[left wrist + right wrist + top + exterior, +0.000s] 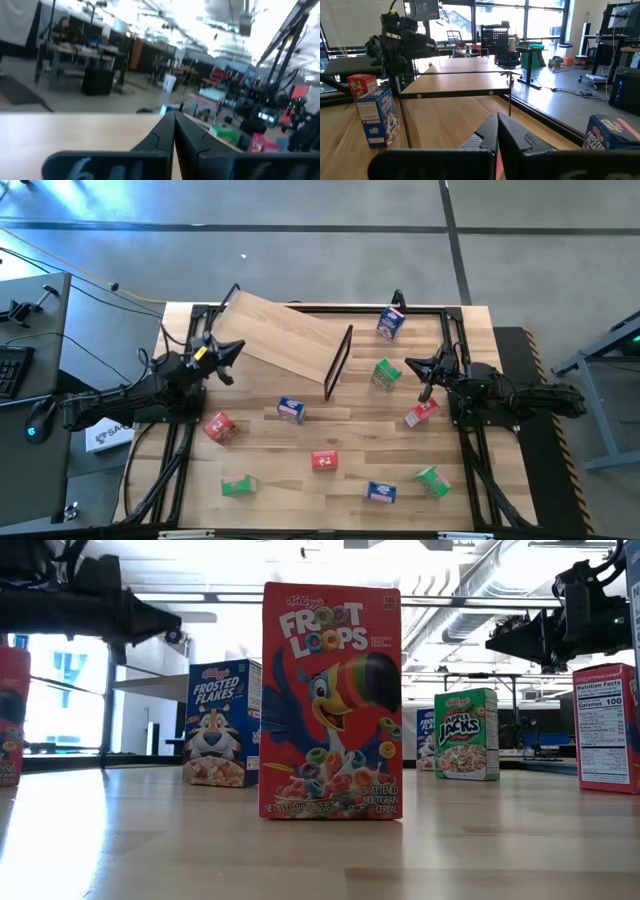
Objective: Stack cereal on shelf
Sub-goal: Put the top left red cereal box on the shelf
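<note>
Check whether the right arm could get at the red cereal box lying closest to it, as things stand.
Probably yes. The right tool, shut, hangs just above the red box, with bare tabletop around it and the green box standing apart. It would need to open first. The left tool is moving by the shelf.

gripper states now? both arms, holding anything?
Left gripper: shut, holding nothing, beside the shelf.
Right gripper: shut, holding nothing, near a green cereal box.
</note>
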